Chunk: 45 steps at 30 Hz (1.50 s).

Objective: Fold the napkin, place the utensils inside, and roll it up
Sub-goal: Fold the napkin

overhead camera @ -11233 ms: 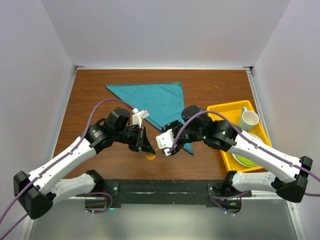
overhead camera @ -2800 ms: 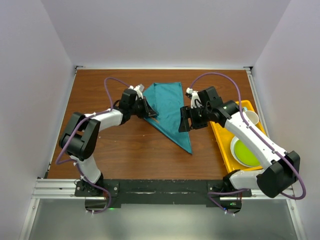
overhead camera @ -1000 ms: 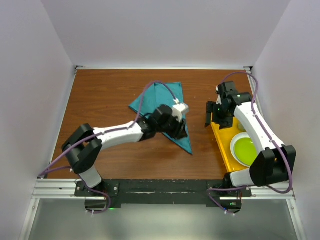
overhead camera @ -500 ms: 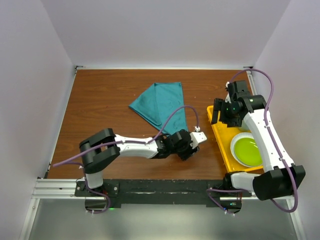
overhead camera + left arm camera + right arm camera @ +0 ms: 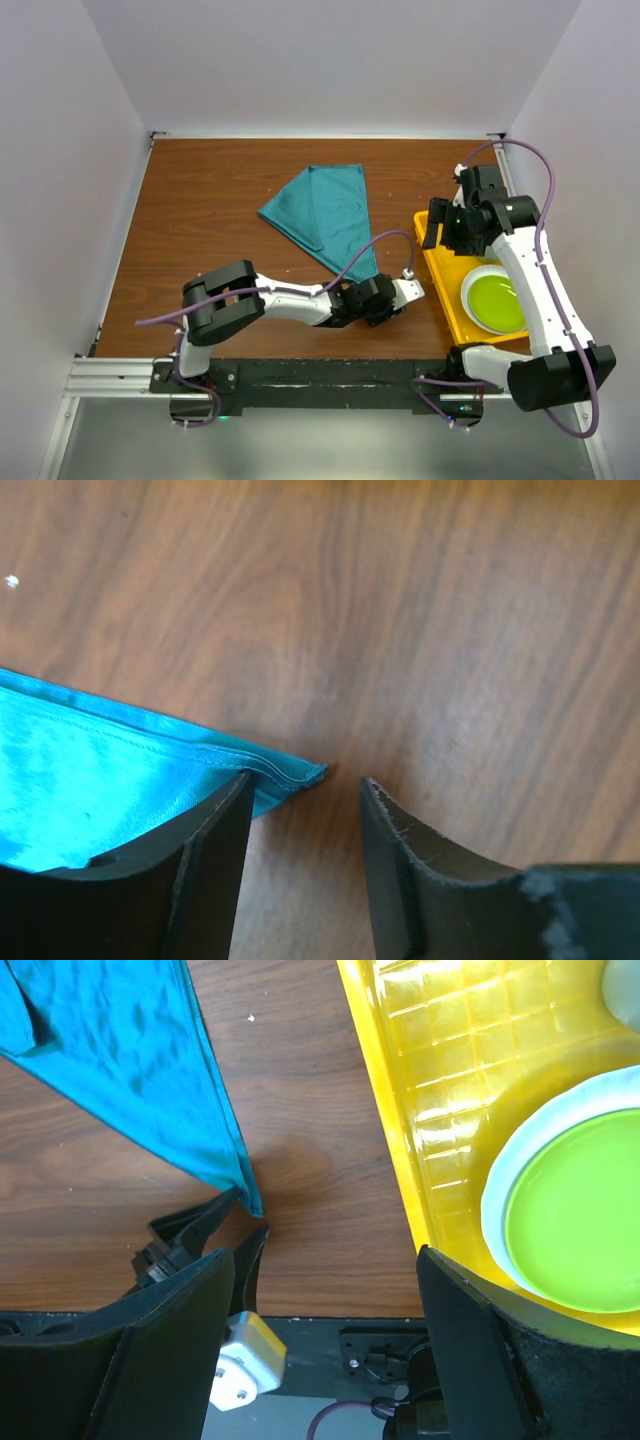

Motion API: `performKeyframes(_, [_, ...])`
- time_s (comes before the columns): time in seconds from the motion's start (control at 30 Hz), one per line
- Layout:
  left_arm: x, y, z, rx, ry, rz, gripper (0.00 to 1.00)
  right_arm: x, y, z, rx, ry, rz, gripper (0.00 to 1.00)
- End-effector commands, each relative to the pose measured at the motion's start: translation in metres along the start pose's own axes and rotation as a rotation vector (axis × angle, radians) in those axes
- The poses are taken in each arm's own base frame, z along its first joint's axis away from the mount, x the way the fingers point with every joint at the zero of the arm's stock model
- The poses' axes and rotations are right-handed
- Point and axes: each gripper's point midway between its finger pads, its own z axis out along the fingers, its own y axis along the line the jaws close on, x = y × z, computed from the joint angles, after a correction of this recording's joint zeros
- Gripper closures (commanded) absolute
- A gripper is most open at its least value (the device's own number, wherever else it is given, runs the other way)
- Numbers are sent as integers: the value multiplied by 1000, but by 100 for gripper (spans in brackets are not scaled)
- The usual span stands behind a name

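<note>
Listing a teal blue-green napkin point(image 5: 325, 210) of thin cloth, lying folded into a long narrow wedge on the brown wooden worktop point(image 5: 220, 180), near the middle and a little right. Running its long axis diagonally, from a broad short edge on the far side down to a sharp tip on the near right. Pointing that tip toward the arm bases and the near corner of the tray. Showing a fold line along the length and a stitched hem at the tip.

Listing the left gripper point(image 5: 305, 790), reaching low across the near part of the worktop to the napkin's pointed end. Keeping its black jaws apart, not pinching. Straddling the tip: one finger overlapping the cloth edge, the other standing on bare wood just beside the corner.

Listing the right gripper point(image 5: 325, 1280), hanging above the gap between the napkin and a rectangular yellow plastic tray point(image 5: 445, 285). Spreading its jaws wide, carrying nothing.

Listing a round lime-green plate point(image 5: 495, 303) with a white rim, sitting inside the near half of the tray, well apart from the napkin.
</note>
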Motion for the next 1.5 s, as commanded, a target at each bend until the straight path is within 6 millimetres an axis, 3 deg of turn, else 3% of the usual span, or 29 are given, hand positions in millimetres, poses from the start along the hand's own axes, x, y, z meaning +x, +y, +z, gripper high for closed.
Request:
performKeyframes(0.0, [-6,11,9,-74,-1,48,52,7,6,-1,-47,17,-15,22])
performKeyframes(0.13, [-1,10,14,-73,26,50,66,6,8,0,-57,22,-19,22])
performKeyframes(0.2, [-1,12,13,-82,31,43,81,6,9,0,-63,25,-21,22])
performKeyframes(0.23, [-3,13,12,-90,31,42,88,7,9,0,-63,28,-21,22])
performKeyframes(0.33, [-17,18,4,-89,2,7,96,9,11,3,-73,41,-20,22])
performKeyframes(0.47, [-51,20,-15,-11,-70,-129,100,13,13,8,-86,62,-22,22])
performKeyframes(0.87, [-96,100,-80,151,-266,-574,100,5,23,20,-124,68,-8,22])
performKeyframes(1.0, [-98,135,-94,147,-325,-733,100,0,26,20,-130,70,-7,22])
performKeyframes(1.03, [-90,141,-94,140,-323,-774,100,-2,27,19,-131,66,-7,22])
performKeyframes(1.07, [-89,161,-101,123,-352,-850,100,-4,27,19,-132,65,-9,22])
performKeyframes(1.13, [-77,173,-110,114,-356,-964,100,-7,29,20,-137,68,-9,22])
performKeyframes(1.17, [-73,192,-117,92,-394,-1007,100,-7,30,20,-142,69,-12,22])
performKeyframes(1.23, [-61,201,-125,79,-419,-1089,100,-9,32,22,-145,74,-11,21])
performKeyframes(1.27, [-57,218,-132,53,-455,-1113,100,-10,32,22,-148,73,-10,21])
performKeyframes(1.47, [-29,263,-150,-26,-536,-1256,100,-11,37,27,-169,90,-16,20])
